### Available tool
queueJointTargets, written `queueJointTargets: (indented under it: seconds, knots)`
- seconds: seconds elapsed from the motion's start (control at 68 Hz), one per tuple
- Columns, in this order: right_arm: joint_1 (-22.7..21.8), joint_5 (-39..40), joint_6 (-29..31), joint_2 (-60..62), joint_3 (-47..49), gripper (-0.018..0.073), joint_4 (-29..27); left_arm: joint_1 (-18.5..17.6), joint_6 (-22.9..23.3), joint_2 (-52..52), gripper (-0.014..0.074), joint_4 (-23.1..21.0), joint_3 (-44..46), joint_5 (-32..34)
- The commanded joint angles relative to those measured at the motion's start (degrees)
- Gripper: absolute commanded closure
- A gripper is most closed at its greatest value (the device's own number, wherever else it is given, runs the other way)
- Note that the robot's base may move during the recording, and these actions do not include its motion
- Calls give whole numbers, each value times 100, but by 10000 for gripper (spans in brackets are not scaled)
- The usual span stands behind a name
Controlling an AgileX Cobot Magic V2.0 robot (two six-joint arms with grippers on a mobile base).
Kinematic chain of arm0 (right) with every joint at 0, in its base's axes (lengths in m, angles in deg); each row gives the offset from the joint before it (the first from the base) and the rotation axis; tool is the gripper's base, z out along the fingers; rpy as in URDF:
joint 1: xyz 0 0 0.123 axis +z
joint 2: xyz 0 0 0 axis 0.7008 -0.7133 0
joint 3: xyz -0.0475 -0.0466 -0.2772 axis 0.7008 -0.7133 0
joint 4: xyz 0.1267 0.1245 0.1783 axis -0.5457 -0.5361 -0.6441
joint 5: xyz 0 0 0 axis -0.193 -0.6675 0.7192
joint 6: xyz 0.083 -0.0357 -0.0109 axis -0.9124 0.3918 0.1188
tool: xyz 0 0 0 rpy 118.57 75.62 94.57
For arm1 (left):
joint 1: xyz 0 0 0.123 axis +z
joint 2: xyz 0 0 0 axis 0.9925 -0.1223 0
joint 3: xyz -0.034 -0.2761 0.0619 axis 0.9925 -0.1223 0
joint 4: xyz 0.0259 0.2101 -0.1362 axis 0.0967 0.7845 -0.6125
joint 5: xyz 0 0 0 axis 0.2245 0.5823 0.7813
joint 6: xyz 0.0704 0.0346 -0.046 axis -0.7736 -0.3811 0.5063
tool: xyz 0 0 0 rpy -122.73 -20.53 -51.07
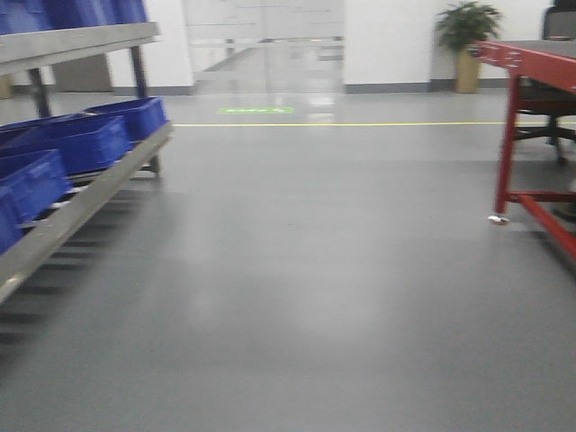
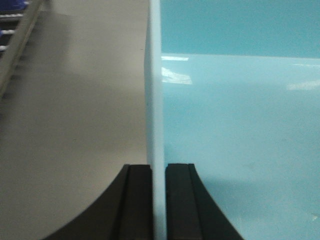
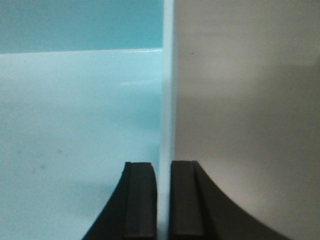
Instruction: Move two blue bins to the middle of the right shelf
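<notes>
A pale cyan blue bin [image 2: 240, 125] fills the right half of the left wrist view. My left gripper [image 2: 159, 167] is shut on its left side wall [image 2: 155, 90], one black finger [image 2: 137, 200] outside and one inside. The same pale tub [image 3: 75, 125] fills the left half of the right wrist view, where my right gripper [image 3: 163, 165] is shut on its right side wall [image 3: 167, 90]. Grey floor shows beyond both walls. Whether a second bin is nested in it cannot be told. The bin and both grippers are out of the front view, and no right shelf shows.
A grey rack [image 1: 81, 202] with several dark blue bins [image 1: 76, 144] runs along the left. A red-framed table [image 1: 531, 117] stands at the right, with a chair behind it. Grey floor [image 1: 306, 270], a yellow line [image 1: 360, 124] and a potted plant [image 1: 466, 45] lie ahead.
</notes>
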Motion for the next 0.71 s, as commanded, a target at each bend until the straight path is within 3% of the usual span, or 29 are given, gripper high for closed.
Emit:
queueJointTargets:
  seconds: [0.0,0.692]
  knots:
    - [-59,85,30,90,22,725,391,23,7,123,707,409,54,70]
    - [-59,85,30,90,22,725,391,23,7,123,707,409,54,70]
